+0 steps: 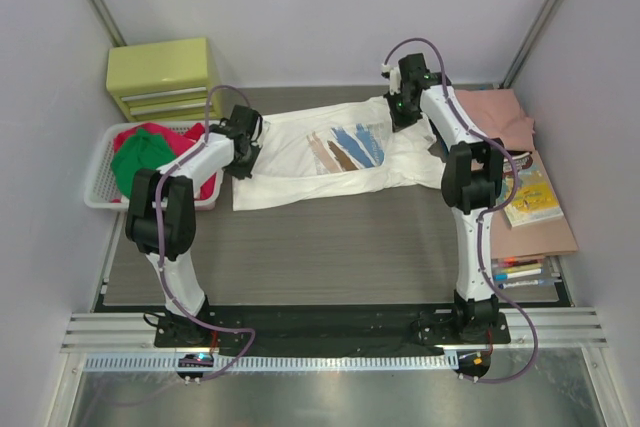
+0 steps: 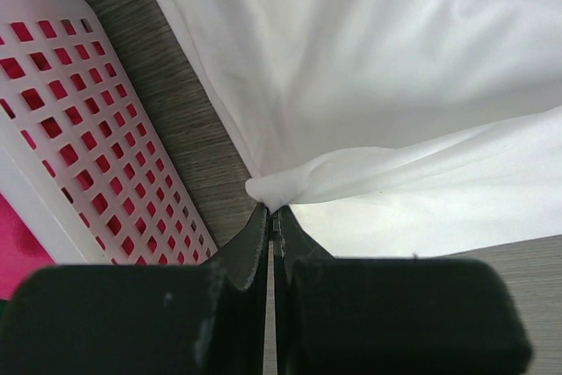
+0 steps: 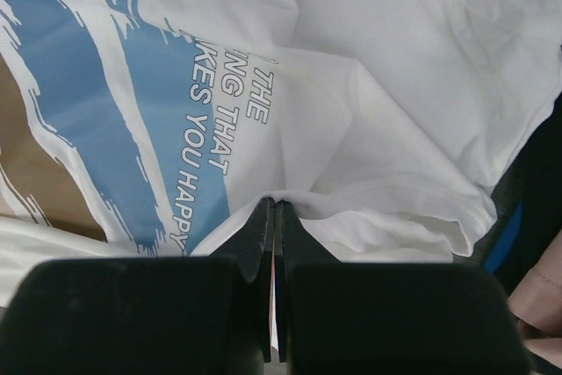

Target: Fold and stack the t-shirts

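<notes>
White t-shirt (image 1: 300,162) held by thin pinches only: left gripper (image 2: 270,210) clamped on edge, right gripper (image 3: 274,205) clamped beside print. Under uneven pull, cloth likely slipped free, fold skewed.

White t-shirt (image 1: 300,162) spread on table (image 1: 320,247), basket (image 1: 100,185) left

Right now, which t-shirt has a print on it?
The white t-shirt spread across the table, with blue and brown brush strokes; the red t-shirt and green t-shirt in the basket show none.
</notes>
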Tool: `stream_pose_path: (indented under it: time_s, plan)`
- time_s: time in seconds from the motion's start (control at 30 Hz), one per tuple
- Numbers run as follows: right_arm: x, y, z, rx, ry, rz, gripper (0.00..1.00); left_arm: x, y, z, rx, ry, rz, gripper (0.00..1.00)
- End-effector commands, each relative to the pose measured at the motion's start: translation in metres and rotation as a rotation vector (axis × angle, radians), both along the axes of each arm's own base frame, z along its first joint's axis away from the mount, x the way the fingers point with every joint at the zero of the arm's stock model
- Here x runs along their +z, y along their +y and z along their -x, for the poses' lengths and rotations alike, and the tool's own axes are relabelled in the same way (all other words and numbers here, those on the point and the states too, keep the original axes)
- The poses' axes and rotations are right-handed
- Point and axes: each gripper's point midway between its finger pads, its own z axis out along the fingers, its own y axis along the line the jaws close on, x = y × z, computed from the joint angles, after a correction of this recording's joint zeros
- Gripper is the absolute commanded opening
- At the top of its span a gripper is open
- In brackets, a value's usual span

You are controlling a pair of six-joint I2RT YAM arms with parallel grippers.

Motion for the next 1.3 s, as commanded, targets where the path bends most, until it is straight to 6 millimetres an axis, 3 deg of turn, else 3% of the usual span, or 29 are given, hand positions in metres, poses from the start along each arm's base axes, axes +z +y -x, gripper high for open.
stream_pose_path:
  time_s: [0.0,0.27,0.53,0.73,1.03,1.27]
  plan:
    - [0.008,-0.001,-0.01,-0.016,-0.027,0.017,0.01,0.005,-0.001,-0.011,0.001,-0.046,-0.004,0.0]
    - [-0.006,0.005,-0.012,-0.008,-0.002,0.03,0.01,0.004,0.001,-0.008,-0.003,-0.043,-0.008,0.0]
    - [0.017,0.03,-0.004,0.037,-0.048,0.025,0.01,0.0,0.0,-0.008,0.003,-0.038,-0.007,0.0]
    - [0.015,0.032,-0.012,0.028,-0.056,0.036,0.01,0.01,0.002,-0.016,0.022,-0.076,-0.017,0.0]
    - [0.022,0.021,-0.016,0.017,-0.077,0.054,0.01,0.02,0.004,-0.037,0.037,-0.115,-0.028,0.0]
    - [0.02,-0.002,-0.021,-0.02,-0.081,0.097,0.01,0.031,0.008,-0.049,0.058,-0.155,-0.053,0.0]
